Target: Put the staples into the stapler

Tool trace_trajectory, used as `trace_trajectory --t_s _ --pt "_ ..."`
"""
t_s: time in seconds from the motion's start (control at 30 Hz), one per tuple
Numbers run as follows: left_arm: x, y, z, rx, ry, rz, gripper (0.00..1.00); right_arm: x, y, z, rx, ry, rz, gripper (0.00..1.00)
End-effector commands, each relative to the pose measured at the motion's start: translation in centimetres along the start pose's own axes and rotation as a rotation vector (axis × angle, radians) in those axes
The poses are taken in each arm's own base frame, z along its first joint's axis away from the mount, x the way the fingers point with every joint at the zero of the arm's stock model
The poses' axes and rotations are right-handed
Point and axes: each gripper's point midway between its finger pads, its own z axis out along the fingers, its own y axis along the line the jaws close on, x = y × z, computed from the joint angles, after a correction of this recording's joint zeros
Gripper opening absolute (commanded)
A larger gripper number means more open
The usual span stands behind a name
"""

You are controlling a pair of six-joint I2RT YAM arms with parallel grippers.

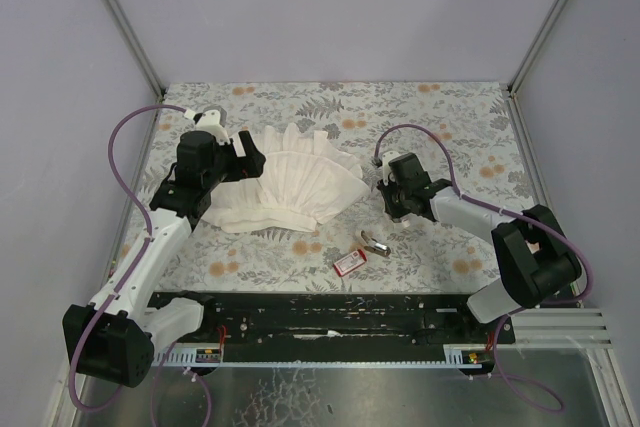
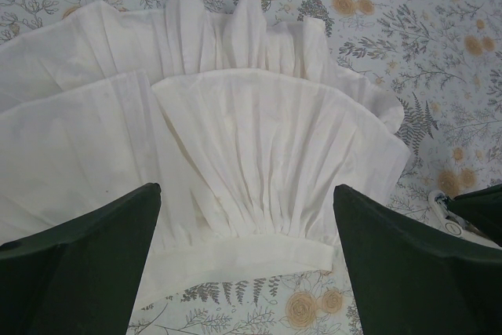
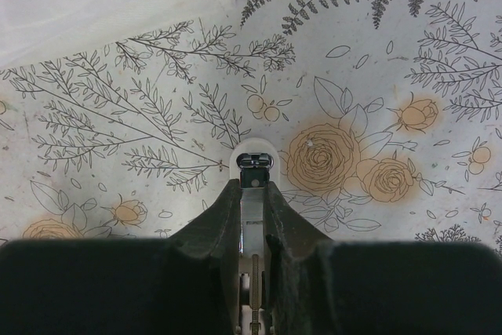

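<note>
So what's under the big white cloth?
The white pleated cloth lies on the flowery table cover, which shows all around it. Anything else beneath is covered and cannot be seen.

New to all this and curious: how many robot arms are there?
2. The left arm, at left, holds its open left gripper over the white cloth. The right arm, at right, has its right gripper shut on a small silvery piece. None looks hidden.

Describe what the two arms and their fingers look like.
Both the left arm and right arm have white links between bulky black joints, each trailed by a looping purple cable. The left fingers are matte, very dark wedges; the right fingers taper to narrow tips.
</note>
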Motion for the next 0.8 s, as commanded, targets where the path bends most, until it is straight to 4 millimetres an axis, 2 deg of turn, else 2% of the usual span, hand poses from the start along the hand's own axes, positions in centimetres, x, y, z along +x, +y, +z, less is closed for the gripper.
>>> trace_trajectory --t_s 0.0,0.27,0.6,0.77 --pt "-1.4 -0.7 0.0 0.034 -0.054 0.027 0.9 -1.6 -0.2 -0.1 0.007 -0.03 -0.017 0.18" --pt "-1.3 -0.7 0.0 0.034 -0.051 0.029 0.9 -1.5 -0.3 -0.1 0.011 -0.024 -0.019 0.17" --pt "-1.4 -0.7 0.0 0.034 -0.052 0.03 0.89 -3.6 -0.3 -1.9 0.011 -0.081 -0.016 0.17" --pt "-1.4 -0.7 0.0 0.036 -0.053 0.03 0.9 -3.2 -0.6 -1.7 0.022 -0.069 -0.015 0.17"
